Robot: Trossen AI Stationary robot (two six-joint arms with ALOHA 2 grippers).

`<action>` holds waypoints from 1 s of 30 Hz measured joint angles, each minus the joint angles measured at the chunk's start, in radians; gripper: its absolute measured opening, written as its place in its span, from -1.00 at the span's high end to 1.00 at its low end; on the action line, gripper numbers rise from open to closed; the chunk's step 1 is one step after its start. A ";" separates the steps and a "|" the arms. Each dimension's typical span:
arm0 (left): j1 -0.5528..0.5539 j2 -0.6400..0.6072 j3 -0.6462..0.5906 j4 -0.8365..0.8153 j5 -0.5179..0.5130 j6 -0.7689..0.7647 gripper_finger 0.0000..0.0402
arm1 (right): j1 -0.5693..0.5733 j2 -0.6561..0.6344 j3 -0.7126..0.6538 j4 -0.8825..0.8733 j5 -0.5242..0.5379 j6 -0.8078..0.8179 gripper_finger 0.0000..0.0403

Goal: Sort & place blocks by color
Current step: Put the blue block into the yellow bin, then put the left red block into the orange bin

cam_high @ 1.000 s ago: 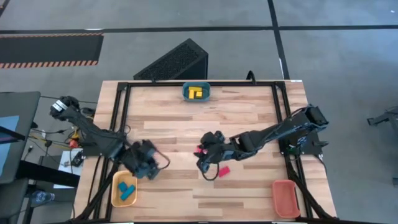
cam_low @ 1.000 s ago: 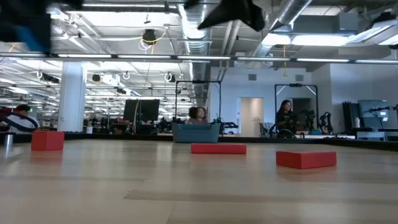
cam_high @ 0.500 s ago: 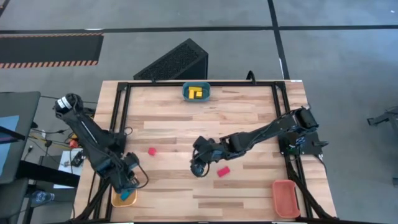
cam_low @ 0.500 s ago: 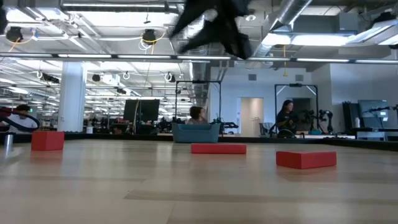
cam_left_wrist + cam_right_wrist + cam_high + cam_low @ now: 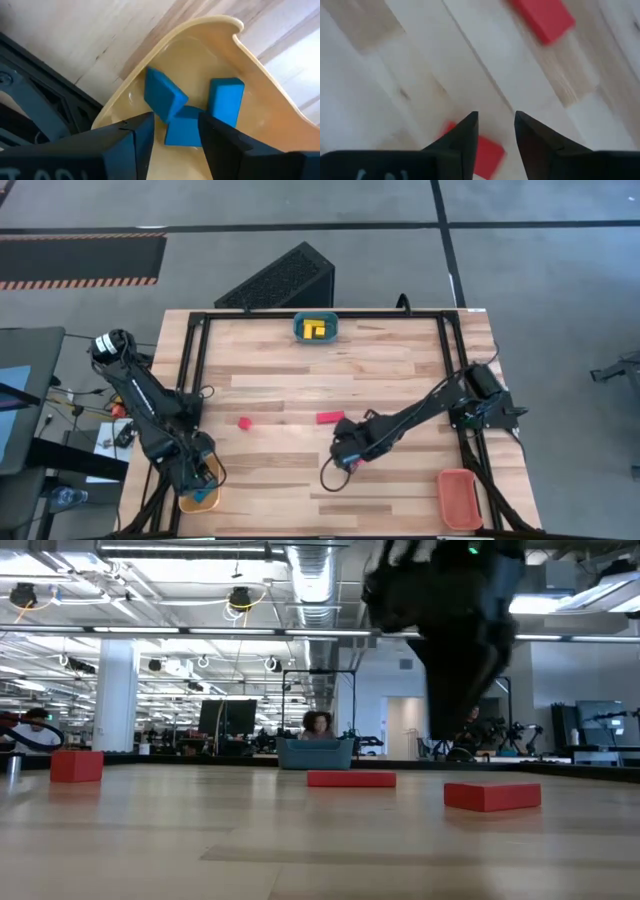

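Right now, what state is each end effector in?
Left end effector: open, empty, over three small blue blocks in the cream-yellow plastic tray.
Right end effector: open, empty, above a small red block.

three blocks lie in the tray at the table's left front corner.

Open-plan lab: exposed ceiling ducts, workstation monitors, concrete floor
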 joint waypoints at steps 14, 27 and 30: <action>0.102 -0.003 0.039 0.022 -0.118 -0.062 0.21 | 0.006 0.040 0.001 0.297 -0.035 -0.071 -0.02; 0.431 -0.004 0.126 -0.259 -0.335 0.284 -0.08 | -0.133 0.041 0.080 0.204 -0.175 -0.107 -0.03; 0.529 -0.001 0.123 -0.212 -0.367 0.422 -0.23 | -0.144 0.041 0.090 0.154 -0.174 -0.131 -0.04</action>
